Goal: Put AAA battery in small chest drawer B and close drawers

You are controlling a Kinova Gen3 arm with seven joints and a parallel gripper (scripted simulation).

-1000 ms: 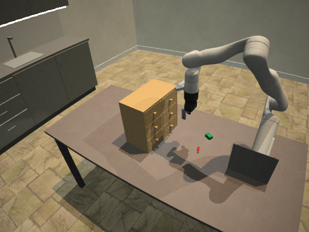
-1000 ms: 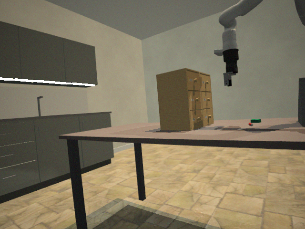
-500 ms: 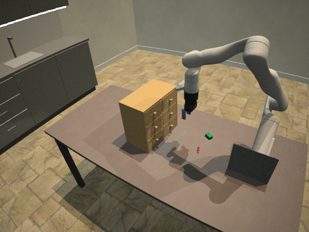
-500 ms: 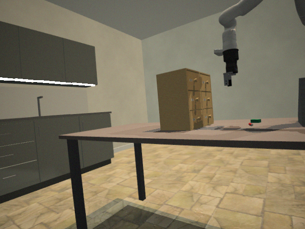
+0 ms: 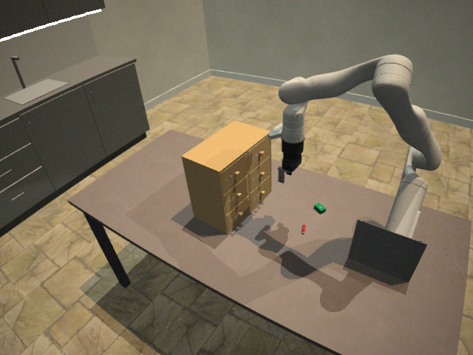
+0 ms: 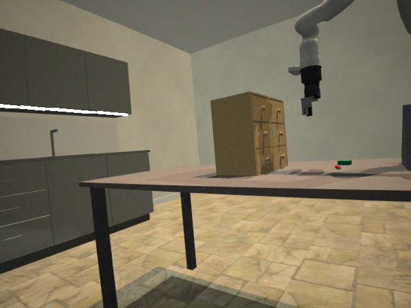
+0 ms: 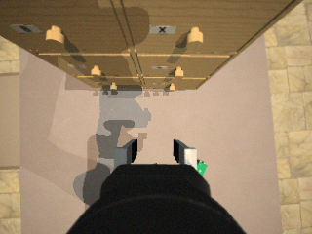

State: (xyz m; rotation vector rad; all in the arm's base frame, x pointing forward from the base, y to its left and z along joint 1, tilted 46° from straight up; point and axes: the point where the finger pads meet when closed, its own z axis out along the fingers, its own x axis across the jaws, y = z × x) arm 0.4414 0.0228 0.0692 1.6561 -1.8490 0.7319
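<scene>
The red AAA battery [image 5: 303,229] [image 6: 337,167] lies flat on the worktop [image 5: 366,328] [image 6: 172,180]; at its ten o'clock in the top view, the upright wooden chest [image 5: 206,194] [image 6: 234,135] [image 7: 97,41] has six closed drawers.

No visible change from the earlier pictures to now, top view, exterior view alike
</scene>
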